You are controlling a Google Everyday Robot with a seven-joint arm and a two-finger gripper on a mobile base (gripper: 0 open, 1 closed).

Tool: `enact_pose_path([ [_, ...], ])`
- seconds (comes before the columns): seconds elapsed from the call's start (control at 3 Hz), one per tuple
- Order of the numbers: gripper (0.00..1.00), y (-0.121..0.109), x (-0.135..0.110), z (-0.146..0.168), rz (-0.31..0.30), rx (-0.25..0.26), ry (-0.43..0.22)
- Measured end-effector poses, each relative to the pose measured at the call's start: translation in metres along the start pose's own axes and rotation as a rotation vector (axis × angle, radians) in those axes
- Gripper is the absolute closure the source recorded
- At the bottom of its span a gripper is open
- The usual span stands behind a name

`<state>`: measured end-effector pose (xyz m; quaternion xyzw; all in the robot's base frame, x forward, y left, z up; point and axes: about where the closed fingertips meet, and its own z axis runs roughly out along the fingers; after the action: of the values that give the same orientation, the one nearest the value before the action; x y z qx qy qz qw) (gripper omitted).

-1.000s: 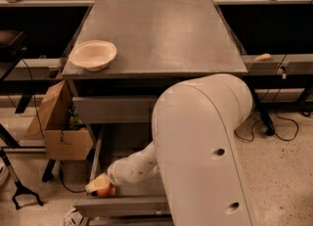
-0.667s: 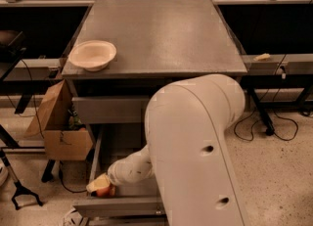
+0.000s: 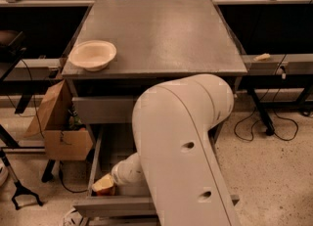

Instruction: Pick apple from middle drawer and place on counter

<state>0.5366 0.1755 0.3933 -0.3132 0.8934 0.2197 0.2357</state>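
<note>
So the middle drawer is pulled out from under the front edge of the tabletop. The apple is down inside it, tucked right behind the drawer's front panel, on the side below the tabletop's front left corner. You can see a pale yellowish block with a bit of the apple's red underneath.

The big cream arm bends down from the right and reaches into the drawer. The gripper sits right up against the apple's right side. The wrist blocks most of it, so I honestly can't tell whether it's got a grip on the apple.

Up top, a cream bowl sits at the tabletop's front left corner. An open cardboard box is on the floor just past the left edge.
</note>
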Motion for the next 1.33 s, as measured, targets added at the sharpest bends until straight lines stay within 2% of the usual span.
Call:
enact_pose_path([
  [0.33, 0.02, -0.009, 0.011, 0.001, -0.010, 0.021, 0.019],
  [0.67, 0.11, -0.010, 0.017, -0.001, -0.025, 0.030, 0.030],
  [1.0, 0.12, -0.006, 0.020, 0.000, -0.051, 0.039, 0.047],
  [1.33, 0.02, -0.001, 0.022, 0.004, -0.072, 0.041, 0.064],
])
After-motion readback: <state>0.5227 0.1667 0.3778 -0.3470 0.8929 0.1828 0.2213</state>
